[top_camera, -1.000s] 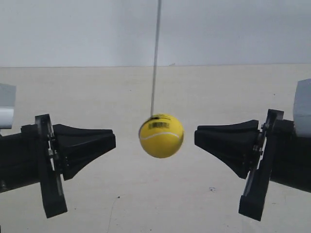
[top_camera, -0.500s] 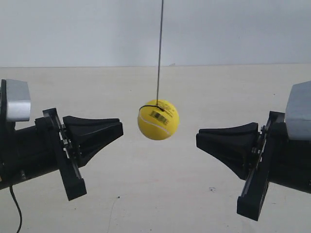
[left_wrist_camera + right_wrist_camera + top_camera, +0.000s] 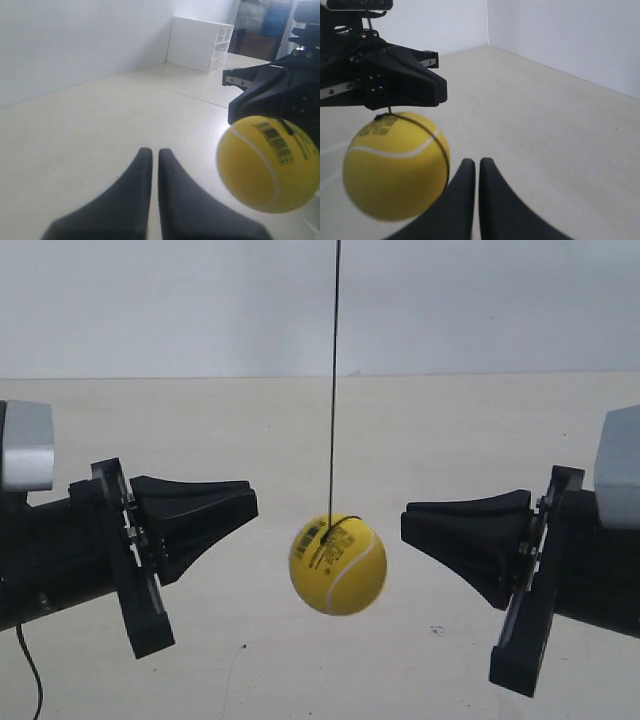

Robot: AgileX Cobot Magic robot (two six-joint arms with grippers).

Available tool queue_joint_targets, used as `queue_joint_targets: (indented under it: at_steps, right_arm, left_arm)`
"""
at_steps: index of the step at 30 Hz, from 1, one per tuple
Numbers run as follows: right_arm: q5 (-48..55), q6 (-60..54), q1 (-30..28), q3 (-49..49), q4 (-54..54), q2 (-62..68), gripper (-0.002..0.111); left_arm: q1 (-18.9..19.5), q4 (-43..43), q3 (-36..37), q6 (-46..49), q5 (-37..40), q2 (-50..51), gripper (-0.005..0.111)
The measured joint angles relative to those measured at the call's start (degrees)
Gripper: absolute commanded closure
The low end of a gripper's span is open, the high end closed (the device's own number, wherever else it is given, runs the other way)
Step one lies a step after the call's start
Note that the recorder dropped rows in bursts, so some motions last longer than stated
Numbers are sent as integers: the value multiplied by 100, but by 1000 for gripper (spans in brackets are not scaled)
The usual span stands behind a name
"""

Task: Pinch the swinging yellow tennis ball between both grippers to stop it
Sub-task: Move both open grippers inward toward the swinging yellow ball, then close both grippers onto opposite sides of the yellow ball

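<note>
Shows the left gripper [image 3: 151, 150] with jaws drawn together, just a thin slit between them, nothing clamped. Shows the right gripper [image 3: 473, 161] the same way: jaws together, slim gap, gripping nothing. Points both black cone tips at each other across a gap in the exterior view, roughly level, each arm carrying a light grey block [image 3: 25, 445] near the frame edge.

Hangs the yellow tennis ball [image 3: 338, 565] in that gap on a thin black string [image 3: 335, 390] running straight up out of frame. Touches neither tip. Sits a bit lower than both tips and nearer the arm at the exterior view's right than the arm at the exterior view's left. Places the ball off to one side of the left gripper's tips in the left wrist view, with the opposite gripper's black body right behind it. Does likewise in the right wrist view, with the ball close beside the tips and in front of the other gripper. Shows a white seam line and black barcode print on the ball, string looped round it.

Has a pale cream table [image 3: 300, 440] below, plain white wall [image 3: 200, 300] behind, white drawer unit [image 3: 200, 44] far back beside the wall, thin black cable [image 3: 30, 675] under the arm at the exterior view's left.
</note>
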Motion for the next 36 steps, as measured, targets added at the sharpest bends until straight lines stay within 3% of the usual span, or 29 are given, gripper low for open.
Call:
queue_joint_targets:
  at_steps: [16,24,36]
  right_arm:
    - [-189,128,0,0,-229,0,108]
    - [270,-295,686,0,212,0,108]
    - [509,-447,733,0,440,0,108]
  left_arm:
    - [0,468,0,-64,-133,584,102]
    - [0,491,-283,-55,-144,617,102]
    - [0,504,-319,-64,-154,617,102]
